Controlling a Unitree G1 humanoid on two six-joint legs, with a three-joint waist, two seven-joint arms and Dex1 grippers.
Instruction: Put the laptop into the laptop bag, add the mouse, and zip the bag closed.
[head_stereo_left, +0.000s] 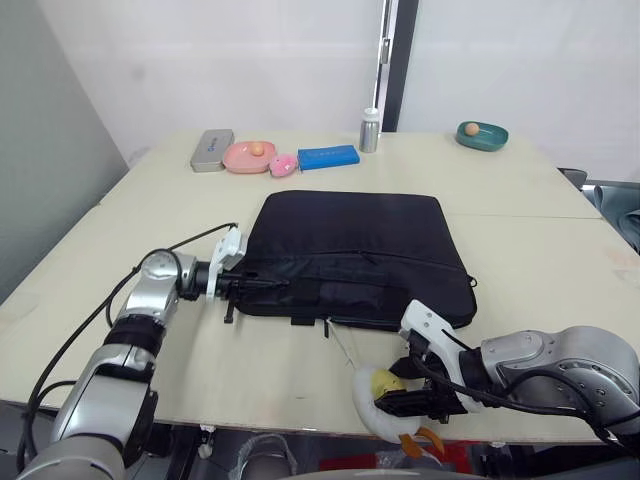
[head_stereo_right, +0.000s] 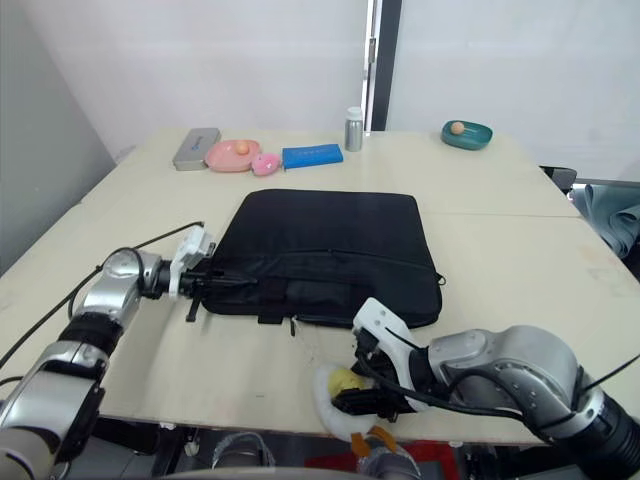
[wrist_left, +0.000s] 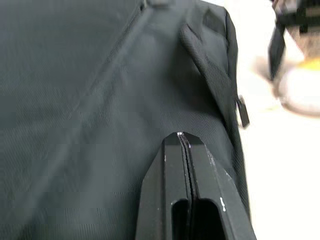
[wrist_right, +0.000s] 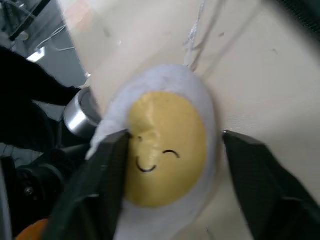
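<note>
The black fabric laptop bag lies flat in the middle of the table, handles toward the near edge.

Black laptop bag, white-and-yellow egg plush

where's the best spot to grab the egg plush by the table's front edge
Grip the soft white-and-yellow egg plush across its white rim, from above, as the right gripper's open fingers now straddle it. It lies flat, face up, on the beige table, so the opposite edges are the reachable sides.
</note>
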